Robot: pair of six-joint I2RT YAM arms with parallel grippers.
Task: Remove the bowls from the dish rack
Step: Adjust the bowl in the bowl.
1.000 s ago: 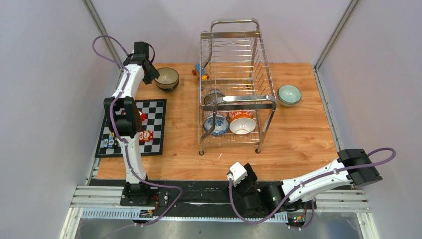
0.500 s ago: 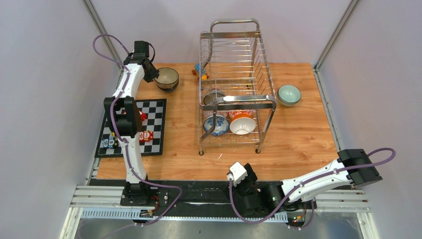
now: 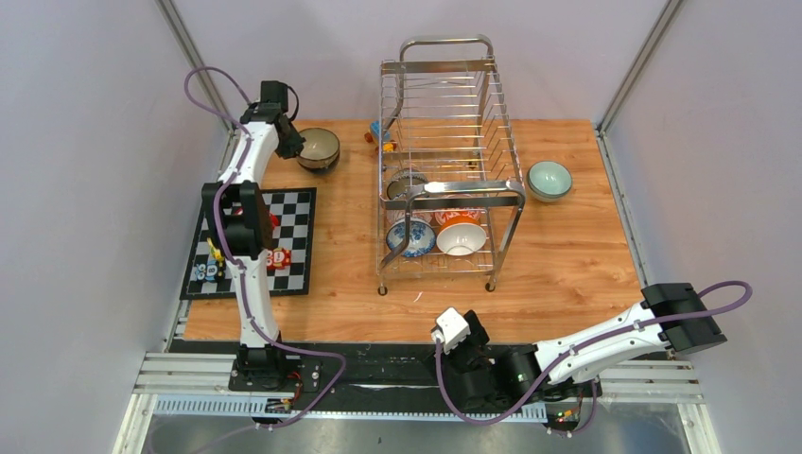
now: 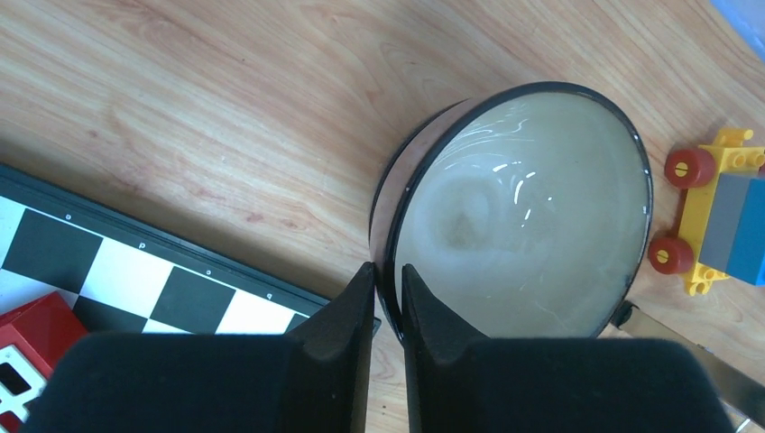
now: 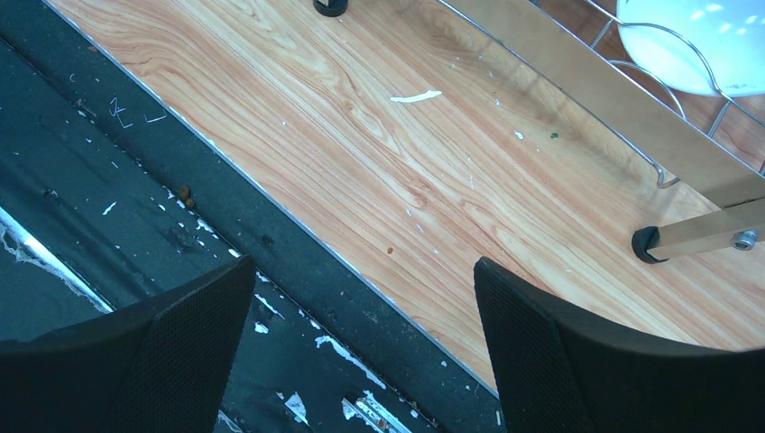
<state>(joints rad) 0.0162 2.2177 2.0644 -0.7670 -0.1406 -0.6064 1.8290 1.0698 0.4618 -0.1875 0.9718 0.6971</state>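
Note:
A speckled brown bowl [image 3: 318,148] [image 4: 523,207] with a pale inside stands on the wooden table at the far left. My left gripper [image 3: 295,144] [image 4: 386,271] pinches its near-left rim, one finger outside the wall and one inside. The chrome dish rack [image 3: 452,189] stands in the middle; its lower tier holds a blue-white bowl [image 3: 410,236], an orange-white bowl [image 3: 462,233] and a further bowl [image 3: 407,182] behind them. A mint green bowl [image 3: 549,180] sits on the table right of the rack. My right gripper [image 5: 365,266] hangs open and empty over the table's near edge.
The chequered board [image 3: 251,244] [image 4: 108,271] with small toy blocks lies at the left, just beside the brown bowl. A yellow and blue toy vehicle [image 4: 713,216] [image 3: 380,135] sits between that bowl and the rack. A rack foot [image 5: 645,244] stands near my right gripper.
My left gripper's fingers have closed in on the brown bowl's rim, and the left arm has shifted slightly to the right. The right arm and the bowls have not moved.

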